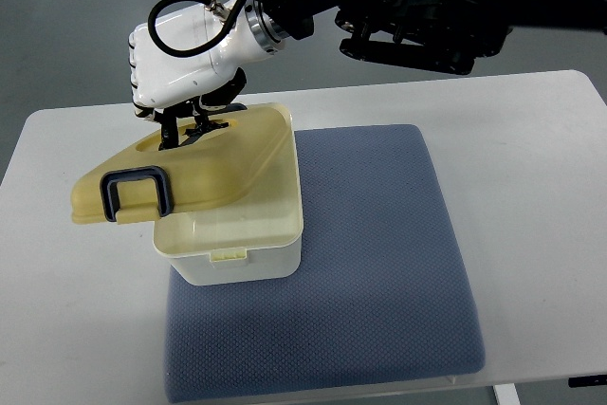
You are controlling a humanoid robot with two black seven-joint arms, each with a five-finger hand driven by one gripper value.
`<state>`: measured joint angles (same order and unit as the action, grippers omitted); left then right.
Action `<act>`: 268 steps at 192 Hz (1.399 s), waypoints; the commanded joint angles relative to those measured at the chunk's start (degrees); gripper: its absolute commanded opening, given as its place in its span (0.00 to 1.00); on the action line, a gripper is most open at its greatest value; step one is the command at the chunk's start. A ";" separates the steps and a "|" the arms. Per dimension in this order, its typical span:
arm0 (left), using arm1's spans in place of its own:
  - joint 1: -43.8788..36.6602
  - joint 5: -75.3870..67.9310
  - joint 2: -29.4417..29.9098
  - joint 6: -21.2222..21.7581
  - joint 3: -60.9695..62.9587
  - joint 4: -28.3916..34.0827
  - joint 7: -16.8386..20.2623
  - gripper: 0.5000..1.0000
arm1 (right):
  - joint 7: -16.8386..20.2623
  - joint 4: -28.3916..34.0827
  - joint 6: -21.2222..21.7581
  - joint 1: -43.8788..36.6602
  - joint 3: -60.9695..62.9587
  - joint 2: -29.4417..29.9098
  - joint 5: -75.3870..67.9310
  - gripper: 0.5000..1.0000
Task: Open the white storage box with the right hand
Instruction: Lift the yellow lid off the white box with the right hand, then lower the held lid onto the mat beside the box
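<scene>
The white storage box (239, 251) stands on the left part of a blue-grey mat (379, 263). Its cream lid (204, 163) with a dark blue handle (138, 194) is lifted and tilted, overhanging the box to the left, so the front of the box is uncovered. My right hand (180, 59), white with dark fingertips (186, 128), reaches in from the upper right. Its fingers curl down onto the far top part of the lid and hold it up. The inside of the box is mostly hidden by the lid.
The mat lies on a white table (541, 196). My right arm's dark forearm (408, 7) crosses above the table's far edge. Grey floor shows beyond the table.
</scene>
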<state>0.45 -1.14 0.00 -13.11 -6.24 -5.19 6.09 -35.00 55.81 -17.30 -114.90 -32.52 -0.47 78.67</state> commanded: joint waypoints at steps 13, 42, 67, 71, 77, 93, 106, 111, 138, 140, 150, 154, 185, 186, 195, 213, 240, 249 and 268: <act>-0.01 0.00 0.00 0.01 0.00 0.00 -0.02 1.00 | 0.00 0.18 0.42 -1.11 1.31 -4.27 0.17 0.00; -0.01 0.00 0.00 0.01 0.00 0.00 -0.02 1.00 | 0.00 0.53 0.60 -1.20 3.25 -8.49 0.44 0.00; -0.01 0.00 0.00 0.01 0.00 0.00 -0.02 1.00 | 0.00 0.71 0.60 -0.94 3.34 -11.48 0.61 0.00; -0.01 0.00 0.00 0.01 0.00 0.00 -0.02 1.00 | 0.00 0.71 0.60 -0.94 3.34 -12.10 0.61 0.00; -0.01 0.00 0.00 0.01 0.00 0.00 -0.02 1.00 | 0.00 0.71 0.60 -0.85 3.34 -13.15 0.87 0.00; -0.01 0.00 0.00 0.01 0.00 0.00 -0.02 1.00 | 0.00 0.79 0.60 -0.24 3.34 -15.79 1.23 0.00; -0.01 0.00 0.00 0.01 0.00 0.00 -0.02 1.00 | 0.00 0.79 0.60 0.12 3.25 -17.37 1.84 0.00; -0.01 0.00 0.00 0.01 0.00 0.00 -0.02 1.00 | 0.00 0.79 0.51 0.29 3.16 -17.98 2.28 0.00; -0.01 0.00 0.00 0.01 0.00 0.00 -0.02 1.00 | 0.00 0.79 0.60 3.90 3.16 -22.03 4.21 0.00; -0.01 0.00 0.00 0.01 0.00 0.00 -0.02 1.00 | 0.00 0.71 0.60 4.16 3.16 -22.21 4.39 0.00; -0.01 0.00 0.00 0.01 0.00 0.00 -0.02 1.00 | 0.00 0.71 0.51 5.56 3.16 -23.43 5.27 0.00; -0.01 0.00 0.00 0.01 0.00 0.00 -0.02 1.00 | 0.00 0.71 0.51 6.18 3.16 -23.96 5.53 0.00; -0.01 0.00 0.00 0.01 0.00 0.00 -0.02 1.00 | 0.00 0.71 -0.10 11.45 3.16 -27.13 6.15 0.00; -0.01 0.00 0.00 0.01 0.00 0.00 -0.02 1.00 | 0.00 0.71 -0.10 11.46 3.16 -27.13 6.15 0.00; -0.01 0.00 0.00 0.01 0.00 0.00 -0.02 1.00 | 0.00 0.71 -0.28 12.86 3.25 -27.74 6.41 0.00; -0.01 0.00 0.00 0.01 0.00 0.00 -0.02 1.00 | 0.00 0.71 -1.77 16.29 3.25 -29.32 7.20 0.00; -0.01 0.00 0.00 0.01 0.00 0.00 -0.02 1.00 | 0.00 0.62 -4.06 20.94 3.34 -30.91 8.78 0.00; -0.01 0.00 0.00 0.01 0.00 0.00 -0.02 1.00 | 0.00 0.62 -4.76 22.17 3.34 -31.43 8.87 0.00; -0.01 0.00 0.00 0.01 0.00 0.00 0.06 1.00 | 0.00 0.62 -6.25 25.07 3.25 -32.40 9.40 0.00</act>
<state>0.44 -1.14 0.00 -13.09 -6.24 -5.19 6.07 -35.00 56.42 -22.00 -92.84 -29.23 -31.85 87.48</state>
